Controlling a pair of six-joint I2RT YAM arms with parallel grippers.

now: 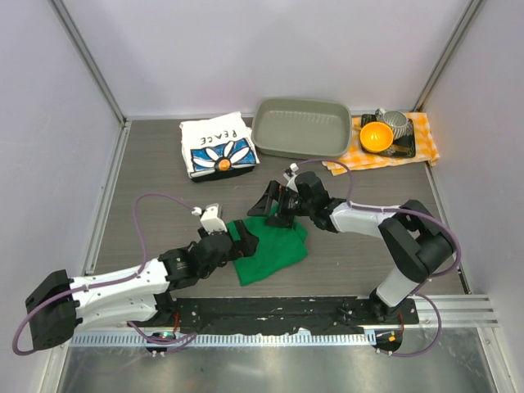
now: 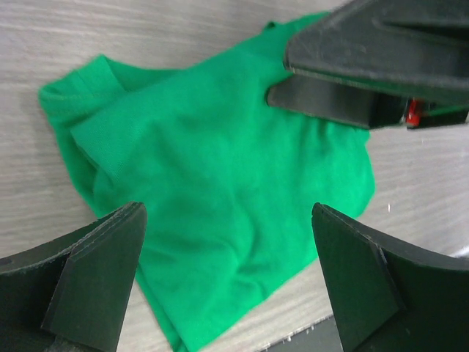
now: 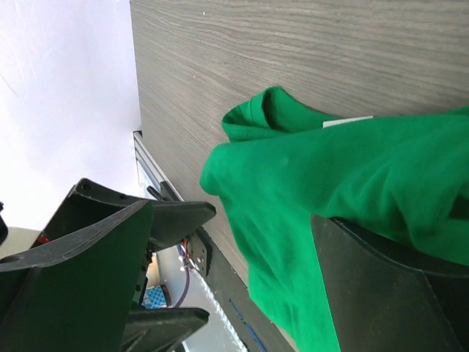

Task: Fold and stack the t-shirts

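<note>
Both left claw [image 1: 246, 238] and right claw [image 1: 275, 210] gape over the green t-shirt [image 1: 274, 254] toward the table's near edge; cloth beneath the right finger may snag.

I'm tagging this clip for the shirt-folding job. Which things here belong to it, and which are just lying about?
Part of the job:
green t-shirt
white PEACE t-shirt

Lying about:
grey tub
checked cloth
orange bowl

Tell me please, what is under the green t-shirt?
Mostly the grey wood-grain table, on which the green t-shirt lies crumpled. In the right wrist view it lies beneath the fingers of the open right claw. Whatever else lies beneath the cloth is covered.
</note>
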